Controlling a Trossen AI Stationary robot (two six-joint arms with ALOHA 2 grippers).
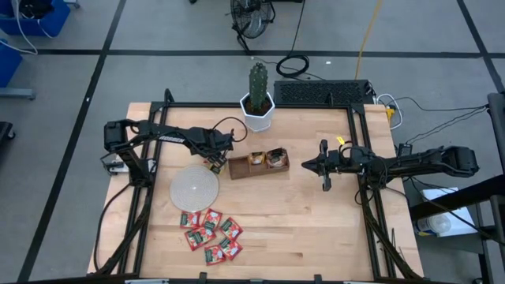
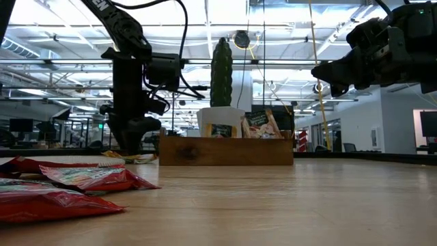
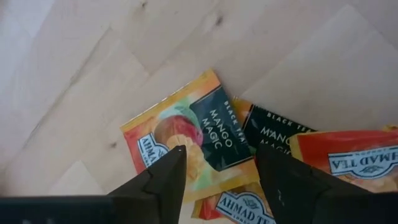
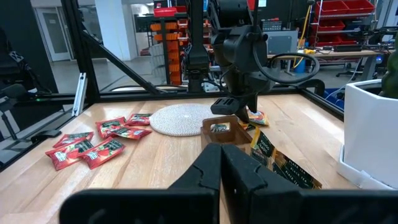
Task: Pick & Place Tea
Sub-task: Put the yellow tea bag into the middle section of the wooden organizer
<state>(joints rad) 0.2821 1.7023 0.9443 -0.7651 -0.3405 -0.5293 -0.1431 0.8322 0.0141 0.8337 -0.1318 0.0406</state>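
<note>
Several orange-yellow tea sachets [image 3: 186, 134] lie flat in a small overlapping pile on the wooden table, just off the left end of the brown tray [image 1: 237, 168]. My left gripper [image 3: 219, 152] points steeply down over the pile, open, one finger over the top sachet's face and the other at its edge. More red tea sachets [image 1: 210, 232] lie near the front edge. The tray holds sachets with dark print [image 1: 274, 158]. My right gripper [image 1: 325, 166] hovers shut to the right of the tray, touching nothing. My left gripper comes from above at the top orange-yellow sachet [image 3: 168, 140], which lies flat on the table and partly on the sachets beside it. Whether the fingertips [image 3: 177, 155] touch it, I cannot tell.
A round pale disc [image 1: 195, 188] lies between the orange pile and the red sachets. A white pot with a cactus [image 1: 258, 106] stands behind the tray. Bare tabletop stretches in front of the tray and to the right.
</note>
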